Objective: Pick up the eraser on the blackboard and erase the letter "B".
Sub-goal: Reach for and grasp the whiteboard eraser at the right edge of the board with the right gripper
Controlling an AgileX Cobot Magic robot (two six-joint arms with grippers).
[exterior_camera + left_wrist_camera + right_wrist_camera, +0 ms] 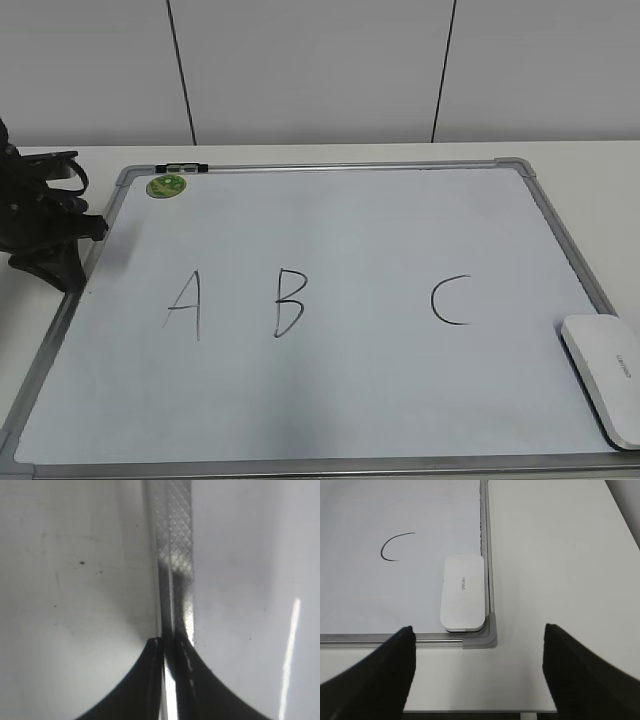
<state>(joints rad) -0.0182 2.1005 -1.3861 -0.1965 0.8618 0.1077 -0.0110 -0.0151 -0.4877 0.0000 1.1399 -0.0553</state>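
The eraser is a flat white block lying at the near right corner of the blackboard. It also shows in the right wrist view, against the frame. The letter "B" stands between an "A" and a "C". My right gripper is open and empty, a little short of the board's corner and the eraser; it is out of the exterior view. My left gripper is shut and empty, right over the board's grey frame at the left edge.
A round green magnet sits at the board's far left corner, and a small black clip sits on the far frame. The "C" is left of the eraser. White table surrounds the board; its front edge is near the right jaws.
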